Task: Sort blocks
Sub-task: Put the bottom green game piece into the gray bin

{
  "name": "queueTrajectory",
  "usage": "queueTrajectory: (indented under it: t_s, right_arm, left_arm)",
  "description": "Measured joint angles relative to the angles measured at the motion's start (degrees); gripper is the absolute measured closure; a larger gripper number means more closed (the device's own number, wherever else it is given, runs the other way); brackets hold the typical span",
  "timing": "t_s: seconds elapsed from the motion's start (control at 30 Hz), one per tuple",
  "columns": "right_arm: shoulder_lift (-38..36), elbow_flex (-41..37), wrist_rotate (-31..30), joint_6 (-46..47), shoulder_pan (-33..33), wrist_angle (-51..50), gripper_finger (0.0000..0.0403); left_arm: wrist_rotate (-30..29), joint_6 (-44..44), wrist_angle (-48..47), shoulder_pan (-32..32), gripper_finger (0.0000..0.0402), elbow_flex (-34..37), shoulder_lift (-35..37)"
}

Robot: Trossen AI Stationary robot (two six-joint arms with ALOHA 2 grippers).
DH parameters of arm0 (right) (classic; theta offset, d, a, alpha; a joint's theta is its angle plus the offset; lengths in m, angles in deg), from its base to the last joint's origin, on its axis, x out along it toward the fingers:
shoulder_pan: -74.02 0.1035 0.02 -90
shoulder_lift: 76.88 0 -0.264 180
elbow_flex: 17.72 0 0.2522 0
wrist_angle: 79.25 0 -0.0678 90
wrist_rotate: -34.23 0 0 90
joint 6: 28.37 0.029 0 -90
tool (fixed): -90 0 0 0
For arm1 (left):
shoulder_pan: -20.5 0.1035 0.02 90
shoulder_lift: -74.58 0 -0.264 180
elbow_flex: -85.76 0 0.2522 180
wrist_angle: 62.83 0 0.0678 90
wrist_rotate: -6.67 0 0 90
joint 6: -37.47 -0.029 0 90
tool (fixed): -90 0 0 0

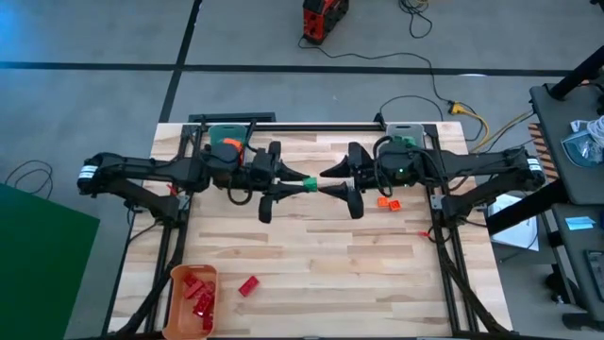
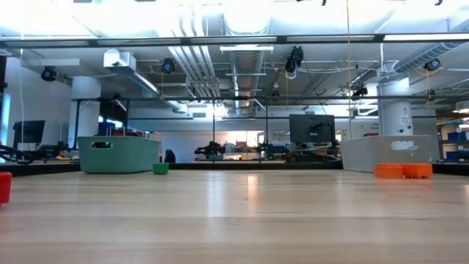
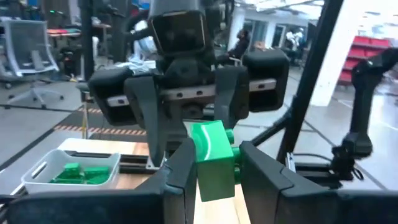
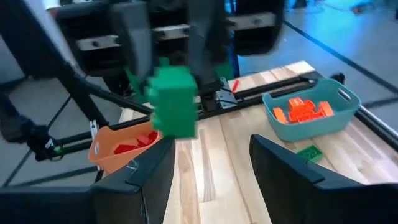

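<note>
The left gripper [image 1: 300, 183] is holding a green block [image 3: 212, 158] tight between its fingers above the middle of the surface [image 1: 311, 250], meeting the right gripper [image 1: 330, 185], whose wide-open fingers should be closing squarely before the left is letting go.

We see a pale wooden counter [image 1: 311, 255], planked, with a soft sheen. The green block [image 3: 213, 158] looks like smooth glossy plastic, as does the orange bin [image 1: 176, 312] at the counter's near left corner. Both arms' casings read matt dark.
</note>
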Motion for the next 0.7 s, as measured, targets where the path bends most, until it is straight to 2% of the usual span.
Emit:
queueTrajectory:
  t_s: [0.5, 0.7]
  right_arm:
    - [0.1, 0.2, 0.2, -2.8, 1.9, 3.7, 0.0202]
    - [1.1, 0.2, 2.6, -2.4, 1.9, 5.0, 0.0202]
  left_arm:
    - [1.3, -4.7, 0.4, 0.0, 0.0326, 0.0, -0.4]
    - [1.3, -5.1, 2.7, 0.0, 0.0326, 0.0, -0.6]
